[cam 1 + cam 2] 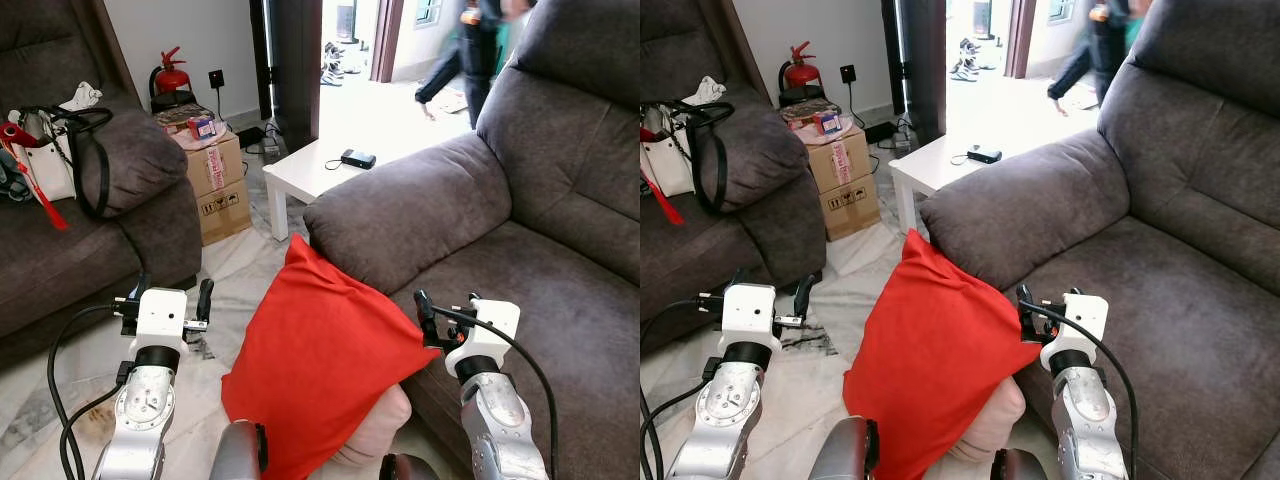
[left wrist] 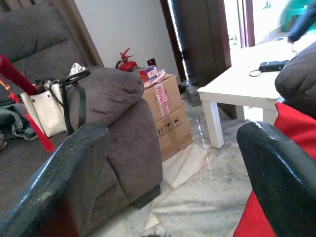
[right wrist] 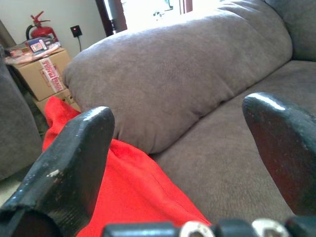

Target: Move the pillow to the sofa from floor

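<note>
Left sofa [image 1: 60, 250] at about 10 o'clock of the head view, a white bag with black straps [image 1: 50, 150] on its seat. Cardboard box [image 1: 215, 180] and red fire extinguisher [image 1: 172, 75] at 11 o'clock, against the wall. White side table [image 1: 310, 170] at 12 o'clock with a small black device [image 1: 358, 158] on top. A person [image 1: 470, 50] blurred in the doorway at 1 o'clock.

Left gripper [image 1: 175, 300] at 8 o'clock, raised over the marble floor [image 1: 235, 265], just beside the pillow's left edge, not touching. Wrist view shows its fingers [image 2: 64, 182] spread wide, nothing between them.

Red pillow [image 1: 320, 360] at 6 o'clock, standing tilted on the floor, its upper corner leaning against the armrest of the right sofa [image 1: 520, 260]. A pale pink cushion [image 1: 375, 425] sits under its lower right.

Right gripper [image 1: 440, 320] at 4 o'clock, close by the pillow's right corner, above the sofa seat front. Fingers [image 3: 69, 163] parted, empty; red fabric below them in the wrist view.

Handling judgement: soft, light, floppy fabric cover; no fragility. It will sag and fold if pinched at one corner, and the cloth may slip through narrow fingers. Best bet looks like a two-sided squeeze at mid-height on left and right edges, taking in stuffing as well as cover, then lift up and right onto the seat at 3 o'clock.
</note>
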Controlling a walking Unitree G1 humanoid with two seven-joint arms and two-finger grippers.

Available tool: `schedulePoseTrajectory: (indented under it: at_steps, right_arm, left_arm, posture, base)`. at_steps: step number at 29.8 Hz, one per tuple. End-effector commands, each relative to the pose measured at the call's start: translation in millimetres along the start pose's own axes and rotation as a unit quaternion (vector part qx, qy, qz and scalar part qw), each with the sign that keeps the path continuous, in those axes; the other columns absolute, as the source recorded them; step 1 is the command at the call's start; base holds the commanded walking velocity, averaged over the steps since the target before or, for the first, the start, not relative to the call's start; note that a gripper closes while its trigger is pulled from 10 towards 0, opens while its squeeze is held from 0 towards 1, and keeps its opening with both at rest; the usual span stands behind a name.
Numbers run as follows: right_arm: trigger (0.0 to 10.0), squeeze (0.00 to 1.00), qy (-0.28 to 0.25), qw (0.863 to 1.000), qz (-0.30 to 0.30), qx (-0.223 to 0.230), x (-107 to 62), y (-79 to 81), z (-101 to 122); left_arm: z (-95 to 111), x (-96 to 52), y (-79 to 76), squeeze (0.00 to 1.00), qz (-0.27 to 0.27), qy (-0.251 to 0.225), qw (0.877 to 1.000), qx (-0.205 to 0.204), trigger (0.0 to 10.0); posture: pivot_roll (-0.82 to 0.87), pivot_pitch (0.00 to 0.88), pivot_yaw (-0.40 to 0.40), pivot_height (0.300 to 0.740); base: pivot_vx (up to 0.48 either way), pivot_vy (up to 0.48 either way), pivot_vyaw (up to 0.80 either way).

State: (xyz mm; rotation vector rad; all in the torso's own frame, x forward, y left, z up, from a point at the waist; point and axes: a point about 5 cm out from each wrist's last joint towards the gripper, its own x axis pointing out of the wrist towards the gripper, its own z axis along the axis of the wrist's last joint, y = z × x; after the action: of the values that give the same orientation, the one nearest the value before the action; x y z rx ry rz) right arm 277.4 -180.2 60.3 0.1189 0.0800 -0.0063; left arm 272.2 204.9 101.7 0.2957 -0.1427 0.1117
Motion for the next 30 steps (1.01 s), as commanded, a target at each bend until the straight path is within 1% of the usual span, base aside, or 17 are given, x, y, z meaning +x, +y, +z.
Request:
schedulePoseTrajectory:
  at_steps: [1,4,13,15,18,21,30]
  right_arm:
    - [10.0,0.0,-0.003,1.0,0.0,0.007,1.0,-0.1,2]
    - [10.0,0.0,-0.002,1.0,0.0,0.006,2.9,2.0,3]
    - [10.0,0.0,0.004,1.0,0.008,0.015,4.4,7.1,1]
    - [10.0,0.0,0.011,1.0,0.013,0.009,4.6,8.3,0]
    - [10.0,0.0,0.013,1.0,0.017,0.008,5.2,10.0,0]
    - [10.0,0.0,0.006,1.0,0.02,0.007,5.3,10.6,1]
    - [10.0,0.0,0.008,1.0,0.025,0.008,5.3,11.3,1]
  left_arm:
    - [-2,1.3,-2.6,0.0,-0.01,0.009,1.0,-0.008,10.0]
    - [-2,1.9,-2.4,0.0,-0.006,0.012,1.0,-0.019,10.0]
    - [-1,3.0,-1.6,0.0,-0.003,0.012,1.0,-0.027,10.0]
    - [-1,3.1,-1.8,0.0,-0.004,0.012,1.0,-0.028,10.0]
    - [-2,3.3,-2.6,0.0,-0.006,0.013,0.999,-0.03,10.0]
    - [-1,3.3,-3.2,0.0,-0.006,0.012,0.999,-0.03,10.0]
    - [-1,3.1,-3.4,0.0,-0.005,0.011,0.999,-0.031,10.0]
  posture:
    - [0.08,0.034,-0.007,0.616]
    - [0.08,0.034,-0.007,0.616]
    - [0.09,0.034,-0.009,0.616]
    - [0.09,0.034,-0.009,0.616]
    - [0.09,0.036,-0.01,0.616]
    - [0.09,0.035,-0.011,0.616]
    - [0.09,0.04,-0.012,0.616]
  base:
    - [0.0,0.0,0.0]
    - [0.0,0.0,0.0]
    - [0.0,0.0,0.0]
    - [0.0,0.0,0.0]
    - [0.282,0.0,-0.65]
    - [0.309,0.0,0.0]
    - [0.338,0.0,0.0]
